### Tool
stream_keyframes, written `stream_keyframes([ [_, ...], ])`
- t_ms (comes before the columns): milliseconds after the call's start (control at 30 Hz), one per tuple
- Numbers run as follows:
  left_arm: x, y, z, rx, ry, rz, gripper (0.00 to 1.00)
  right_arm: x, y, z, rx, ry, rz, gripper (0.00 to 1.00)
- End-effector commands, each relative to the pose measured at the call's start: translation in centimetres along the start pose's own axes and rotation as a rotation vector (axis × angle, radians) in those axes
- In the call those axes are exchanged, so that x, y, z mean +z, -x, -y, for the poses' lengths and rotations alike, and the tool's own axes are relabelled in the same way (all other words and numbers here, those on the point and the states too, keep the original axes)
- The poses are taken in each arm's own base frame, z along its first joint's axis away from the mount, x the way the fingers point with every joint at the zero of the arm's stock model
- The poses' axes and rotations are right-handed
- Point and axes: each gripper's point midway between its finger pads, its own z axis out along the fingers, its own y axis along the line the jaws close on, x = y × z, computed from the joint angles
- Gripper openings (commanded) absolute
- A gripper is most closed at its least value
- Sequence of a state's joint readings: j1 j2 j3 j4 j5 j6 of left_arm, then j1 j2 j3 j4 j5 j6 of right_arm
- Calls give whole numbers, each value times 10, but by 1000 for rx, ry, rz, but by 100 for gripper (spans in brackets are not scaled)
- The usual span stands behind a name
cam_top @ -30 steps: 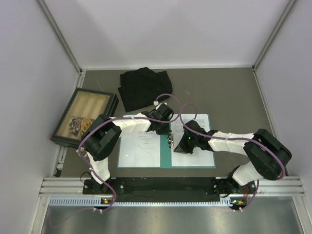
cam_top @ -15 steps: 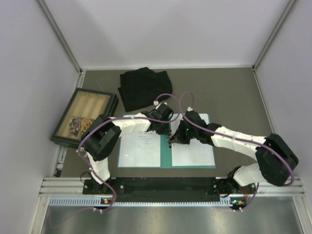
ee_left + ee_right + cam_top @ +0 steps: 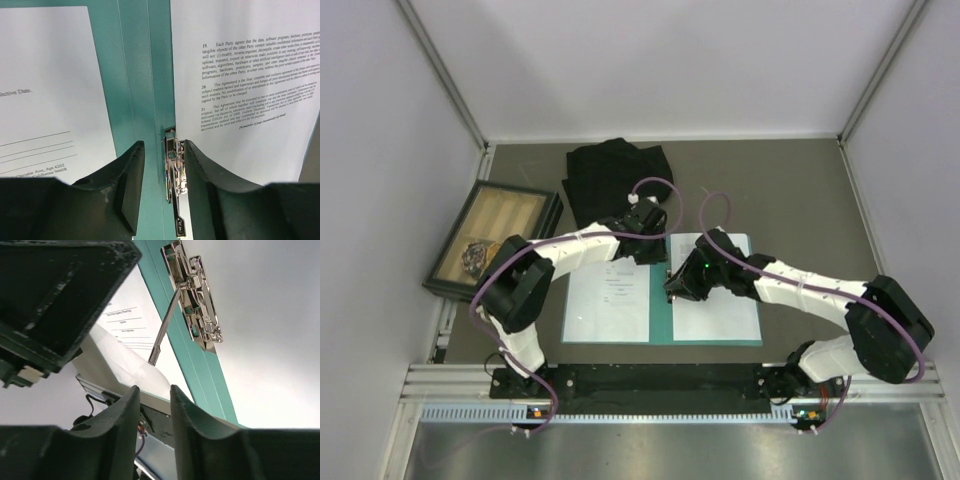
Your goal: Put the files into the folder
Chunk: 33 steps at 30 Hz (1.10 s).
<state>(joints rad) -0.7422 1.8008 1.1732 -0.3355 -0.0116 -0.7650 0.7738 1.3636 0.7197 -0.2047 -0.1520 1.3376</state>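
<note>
Progress looks late: your two white printed paper sheets (image 3: 610,300) lie in the open teal card folder (image 3: 660,312); clipping and closing remain. Left tool (image 3: 161,146) and right tool (image 3: 152,389) gape empty at its metal clip (image 3: 172,167).

Your folder (image 3: 660,322) lies open and flat on the desk (image 3: 790,200), toward 6 o'clock, teal showing along the spine and edges. A white sheet (image 3: 605,300) rests on its 9 o'clock leaf, with a few short printed lines near the top. The second sheet (image 3: 717,315) covers the 3 o'clock leaf, dense paragraphs at its top. The metal clip (image 3: 172,185) sits on the spine, lever tilted up.
</note>
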Motion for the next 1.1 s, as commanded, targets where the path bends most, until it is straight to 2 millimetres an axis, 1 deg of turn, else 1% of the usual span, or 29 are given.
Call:
stream_keyframes([
  [0,-28,23,13,8,-74,46,43,1,6,-9,91,19,21,37],
  [167,-31,20,4,-2,-69,44,43,5,7,-12,117,21,18,38],
  [300,-31,19,2,-3,-68,48,44,11,5,-8,151,7,3,37],
  [400,-32,19,2,-5,-70,50,45,14,5,-9,164,9,5,37],
  [500,-32,18,2,-2,-69,47,45,15,6,-11,174,8,5,35],
  [733,-31,15,-2,-2,-62,45,44,22,4,-5,207,-10,-9,31],
  [767,-32,15,-1,-2,-65,46,44,23,4,-5,208,-10,-10,27],
  [867,-31,14,-2,0,-64,43,44,24,5,-7,210,-3,-6,23],
  [933,-32,14,-1,0,-68,43,44,24,5,-6,211,-8,-5,20],
  [967,-32,14,-1,0,-67,42,44,25,5,-5,213,-9,-5,17],
  [1067,-31,12,-1,0,-69,35,44,26,4,-1,222,-20,-7,13],
])
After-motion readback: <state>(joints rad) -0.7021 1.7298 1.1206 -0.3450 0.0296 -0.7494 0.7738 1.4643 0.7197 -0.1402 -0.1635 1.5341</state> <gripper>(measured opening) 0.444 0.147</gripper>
